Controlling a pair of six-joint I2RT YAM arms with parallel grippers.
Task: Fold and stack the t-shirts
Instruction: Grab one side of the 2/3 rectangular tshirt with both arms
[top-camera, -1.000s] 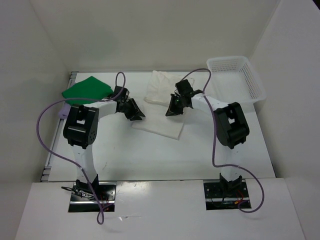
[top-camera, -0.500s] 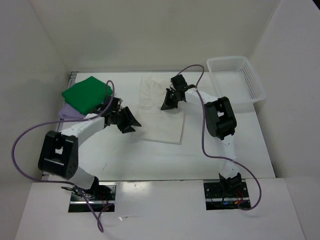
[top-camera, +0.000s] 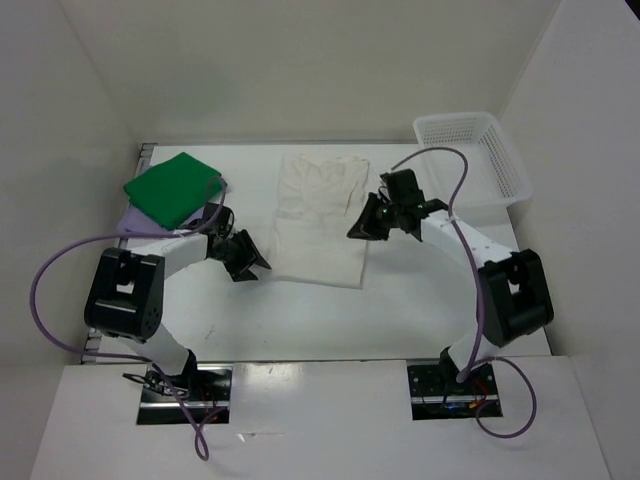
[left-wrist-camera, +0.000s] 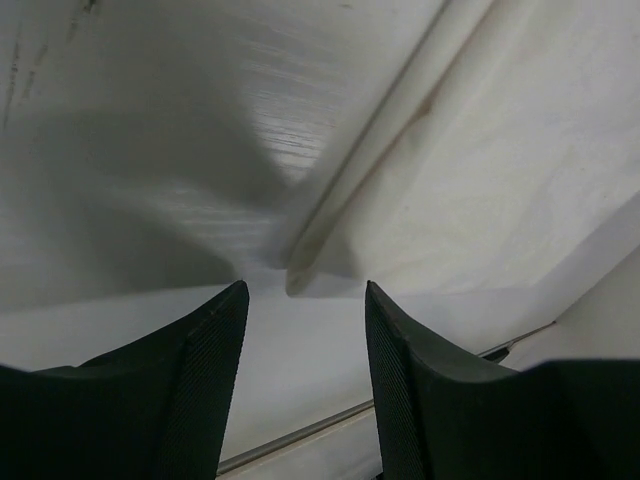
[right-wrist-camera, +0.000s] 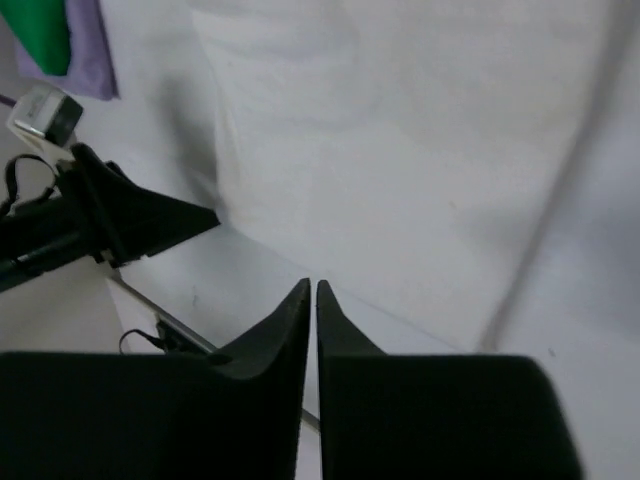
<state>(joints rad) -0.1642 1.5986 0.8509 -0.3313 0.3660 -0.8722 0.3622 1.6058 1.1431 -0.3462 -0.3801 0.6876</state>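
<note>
So we had our left gripper (top-camera: 246, 260) spread apart with nothing in it at the left edge of the white shirt (top-camera: 318, 225), mid-frame, probably lined up for the next fold. Our right gripper (top-camera: 360, 228) was pinched closed on nothing at the shirt's right edge. The green shirt (top-camera: 172, 187) sat folded on the lavender shirt (top-camera: 128, 222), upper left, likely our stack. The basket (top-camera: 510, 170), upper right, showed nothing inside.

White arms (top-camera: 450, 235) with black joints trail purple cables (top-camera: 32, 298); the fingers (left-wrist-camera: 205, 380) are black, ribbed wedges.
</note>
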